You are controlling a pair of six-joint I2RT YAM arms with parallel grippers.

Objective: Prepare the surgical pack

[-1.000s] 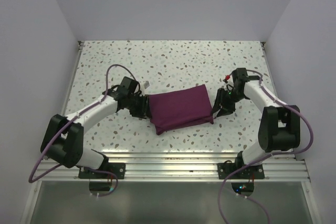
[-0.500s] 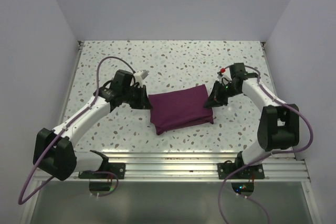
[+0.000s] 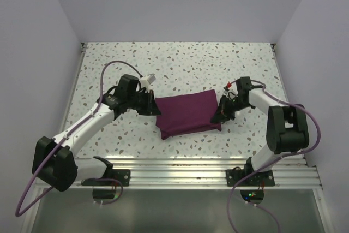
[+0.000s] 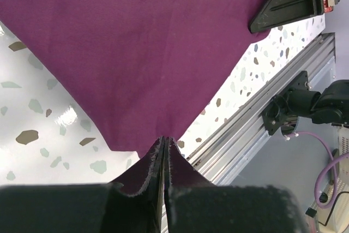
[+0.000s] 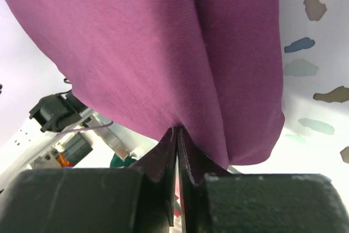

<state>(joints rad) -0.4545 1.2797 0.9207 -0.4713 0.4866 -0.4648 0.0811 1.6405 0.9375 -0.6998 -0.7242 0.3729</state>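
Room: a small enclosure seen from above, closed in at the left, back and right by plain, pale lilac-white walls (image 3: 180, 4).
Counter: a white counter (image 3: 180, 61) scattered with grey, brown and greenish flecks. It runs from wall to wall and is glossy enough to show patches of glare in the wrist views.
Near edge: a ribbed aluminium rail (image 3: 180, 166) crosses the front of the counter, and both arm bases are bolted to it.
Surgical pack: a deep maroon cloth folded into a rough rectangle, the surgical pack (image 3: 187, 112) lies near the middle of the counter between the two arms. Its long side is slightly tilted. Anything wrapped inside is hidden.
Left end effector: the left end effector (image 3: 151, 103) sits at the pack's left edge. Its jaws are pressed together, closed on nothing, above the edge of the maroon cloth.
Right end effector: the right end effector (image 3: 218, 114) sits at the pack's right edge. Its jaws are drawn narrow on a gathered fold of the cloth.
Cables: purple cables (image 3: 116, 63) loop from each arm, and one arches above the left forearm.
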